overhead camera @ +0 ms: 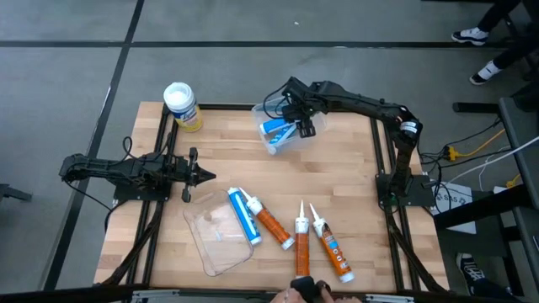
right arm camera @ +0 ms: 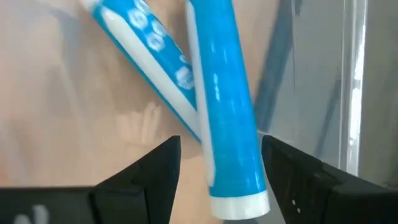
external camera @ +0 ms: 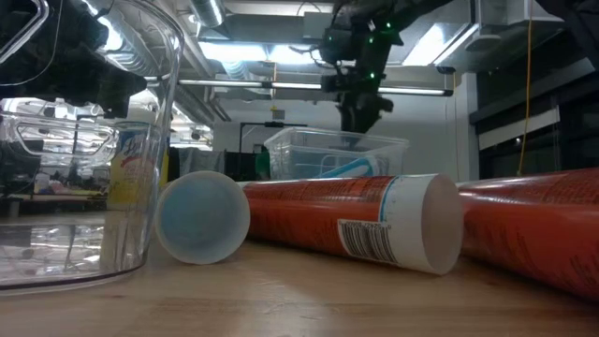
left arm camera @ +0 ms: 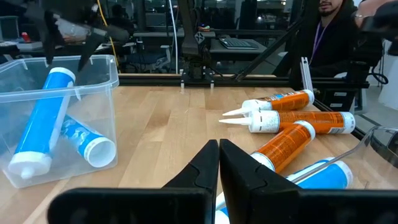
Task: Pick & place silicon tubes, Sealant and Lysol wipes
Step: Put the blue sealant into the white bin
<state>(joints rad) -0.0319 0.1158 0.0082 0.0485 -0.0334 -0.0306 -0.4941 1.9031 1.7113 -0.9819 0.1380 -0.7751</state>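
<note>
Two blue tubes point(overhead camera: 276, 130) lie in a clear bin point(overhead camera: 268, 145) at the table's far middle. One of them point(left arm camera: 43, 118) leans with its upper end on the bin's rim. My right gripper point(overhead camera: 301, 128) hovers open over the bin, its fingers on either side of that tube's end point(right arm camera: 239, 199). The yellow Lysol wipes canister point(overhead camera: 182, 107) stands upright at the far left corner. One blue tube point(overhead camera: 244, 215) and three orange tubes point(overhead camera: 301, 244) lie on the near part of the table. My left gripper point(overhead camera: 200, 175) is shut and empty at the table's left.
A clear plastic tray point(overhead camera: 217, 240) lies at the near left, beside the blue tube. A person's hand point(overhead camera: 303, 290) shows at the near edge, and a person point(left arm camera: 329, 25) sits beyond the table. There is bare wood point(overhead camera: 337, 177) between the bin and the loose tubes.
</note>
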